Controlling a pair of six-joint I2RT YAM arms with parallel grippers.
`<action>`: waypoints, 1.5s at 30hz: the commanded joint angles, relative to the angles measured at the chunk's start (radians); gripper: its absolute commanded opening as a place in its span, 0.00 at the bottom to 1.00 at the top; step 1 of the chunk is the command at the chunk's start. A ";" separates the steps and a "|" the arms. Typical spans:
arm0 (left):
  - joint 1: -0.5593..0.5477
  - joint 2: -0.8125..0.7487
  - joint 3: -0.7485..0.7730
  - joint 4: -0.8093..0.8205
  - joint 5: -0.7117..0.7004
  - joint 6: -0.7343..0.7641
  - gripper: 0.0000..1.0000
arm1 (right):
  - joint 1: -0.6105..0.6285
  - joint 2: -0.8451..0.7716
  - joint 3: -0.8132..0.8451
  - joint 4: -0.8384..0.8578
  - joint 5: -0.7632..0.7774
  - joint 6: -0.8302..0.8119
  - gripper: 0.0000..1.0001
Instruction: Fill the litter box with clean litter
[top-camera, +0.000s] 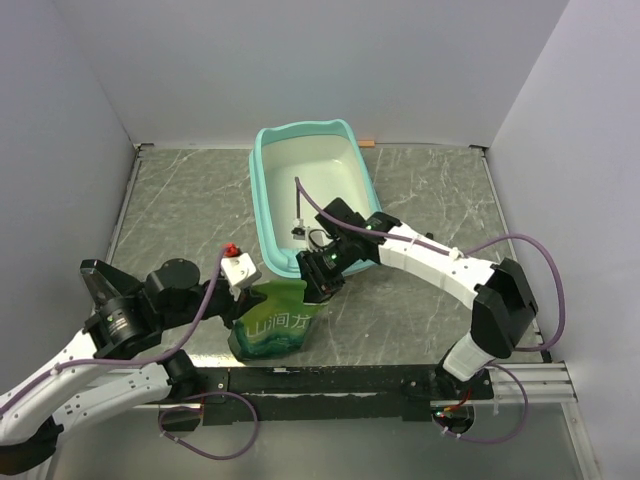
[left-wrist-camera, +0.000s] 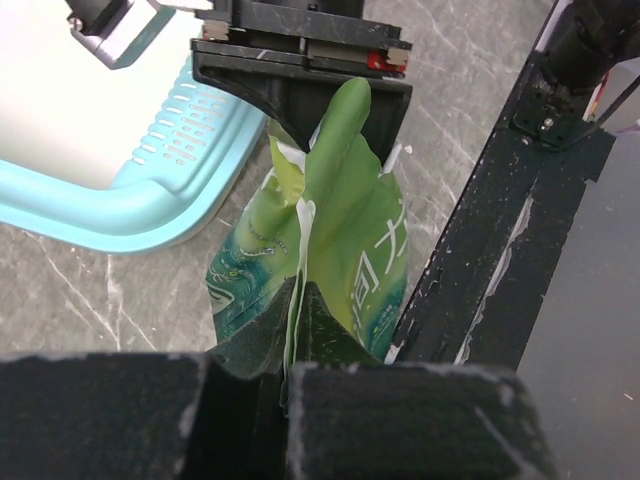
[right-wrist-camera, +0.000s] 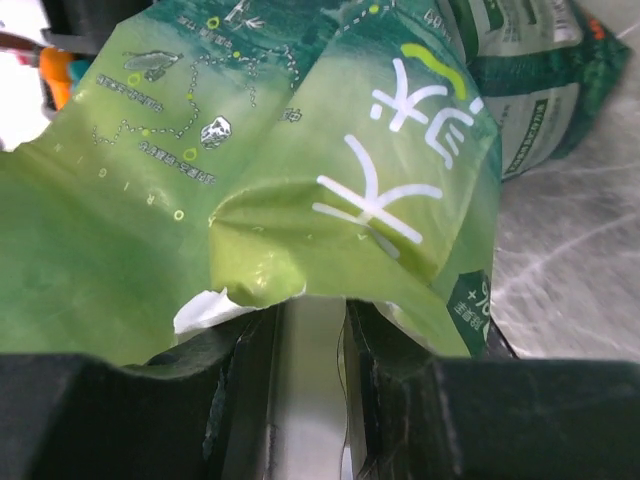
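The litter box (top-camera: 263, 195) sits toward the far edge of the grey marbled surface (top-camera: 430, 190), roughly mid-width. It is turned slightly, so that its near end points toward the right arm. Its turquoise rim is intact all round and the inside shows whitish. In the left wrist view a rounded corner of the box (left-wrist-camera: 120, 215) lies just beside the bag; whether the two touch cannot be told.

A glossy green printed bag (top-camera: 275, 325) stands upright at the near edge of the surface, left of centre. It is just in front of the box's near end and against the black mounting rail (top-camera: 330, 378).

Left gripper (top-camera: 258, 292): it reaches the bag from the left. Jaws are clenched on a fold of bag film at the upper edge, and the pinched fold is visible between the fingers in its own wrist view (left-wrist-camera: 297, 325).

Right gripper (top-camera: 320, 282): it reaches across the near end of the box and down to the bag top. Jaws are grasping the top edge of the bag from the opposite side. The left wrist view shows the green film running up into them (left-wrist-camera: 340, 100), and the right wrist view shows the edge caught between the fingers (right-wrist-camera: 305, 330).

The bag's upper part is creased and drawn taut between the two grips.
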 joint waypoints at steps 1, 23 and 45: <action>-0.011 0.047 -0.009 0.111 -0.011 0.015 0.01 | 0.002 -0.058 -0.153 0.263 -0.155 0.078 0.00; -0.050 0.164 0.080 0.007 -0.371 0.113 0.01 | -0.020 -0.140 -0.495 1.151 -0.234 0.615 0.00; -0.048 0.044 -0.007 0.057 -0.411 0.121 0.01 | 0.066 -0.026 -0.269 0.955 -0.048 0.537 0.00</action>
